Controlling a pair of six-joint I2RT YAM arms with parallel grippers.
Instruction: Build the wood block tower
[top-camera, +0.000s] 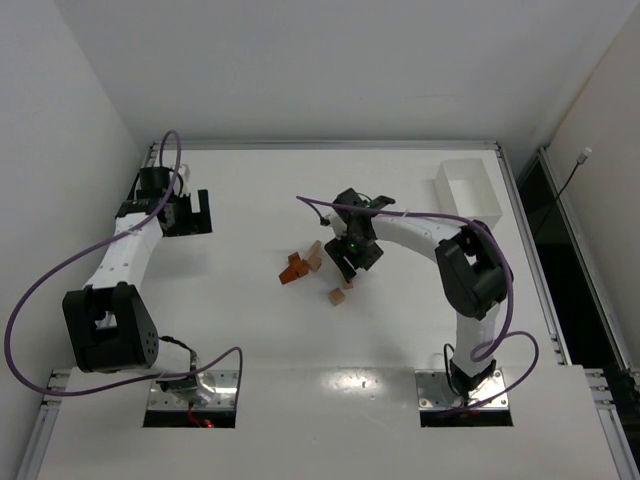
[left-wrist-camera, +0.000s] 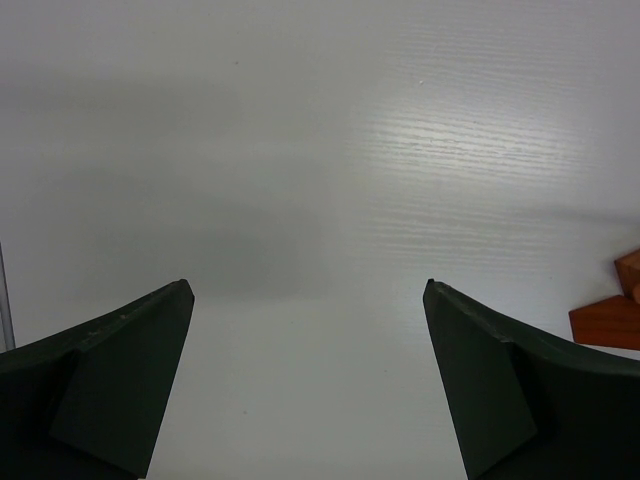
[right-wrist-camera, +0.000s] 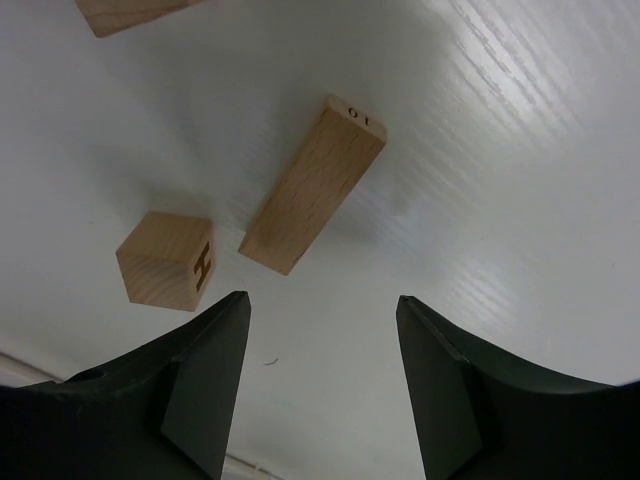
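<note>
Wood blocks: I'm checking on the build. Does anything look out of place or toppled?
Nothing is stacked yet. The wood blocks lie loose in a scattered cluster mid-table, with a tan bar and a tan cube set apart from the reddish-brown pieces. Nothing looks damaged.

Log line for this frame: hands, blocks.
left hand: open, empty | right hand: open, empty, aimed at tan bar, tan cube | reddish blocks: on table
</note>
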